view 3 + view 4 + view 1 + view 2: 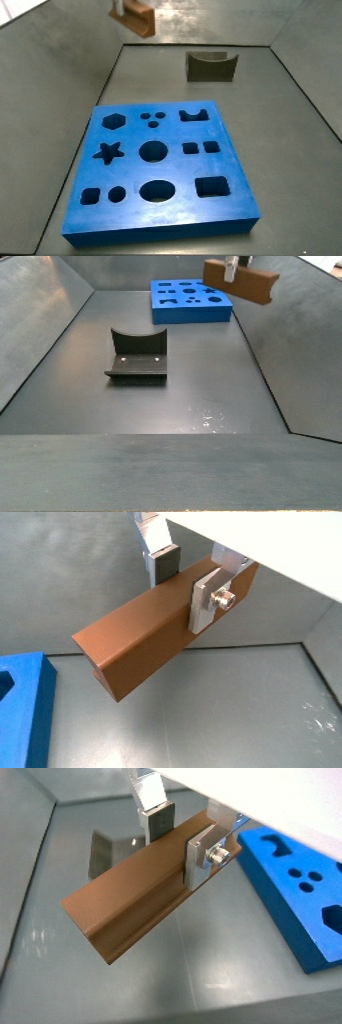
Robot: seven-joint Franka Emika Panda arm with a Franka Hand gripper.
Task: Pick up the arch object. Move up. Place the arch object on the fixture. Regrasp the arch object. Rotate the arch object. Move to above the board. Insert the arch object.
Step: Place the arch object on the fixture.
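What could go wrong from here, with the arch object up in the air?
1. The gripper holds the arch object near its middle, most of the bar overhanging the jaws; it could pivot or slip while travelling.
2. The fixture is small with raised corners; a tilted bar may catch one and miss the scoop.
3. The board lies close below the bar in a side view; a low swing might clip it.

- In both wrist views the gripper (185,574) is cut off by the upper edge; only the silver finger plates show, closed on the long brown wooden arch bar (140,640).
- In a side view the gripper (130,6) and the bar (134,18) sit at the upper edge, mostly out of frame.
- The bright blue slab with cut-out holes (24,707) is cut by the edge in both wrist views.
- The small dark grey scooped fixture (102,852) is partly hidden behind the bar.
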